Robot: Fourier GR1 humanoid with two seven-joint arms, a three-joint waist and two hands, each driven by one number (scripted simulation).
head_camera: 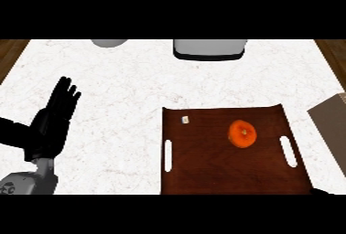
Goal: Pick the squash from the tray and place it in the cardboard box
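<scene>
An orange squash (242, 133) lies on the dark brown tray (202, 169), a little right of the tray's middle. The cardboard box (332, 119) shows only as a brown corner at the view's right edge. My left hand (55, 114) stands open at the left over the white counter, fingers straight and pointing up, well apart from the tray. Of my right hand only a black sliver (324, 192) shows at the lower right edge, beside the tray's near right corner.
The tray has white handle slots at its left (168, 155) and right (289, 151) sides and a small white label (185, 119) near its far left corner. A grey appliance (208, 48) and a grey round object (109, 42) stand at the counter's back edge.
</scene>
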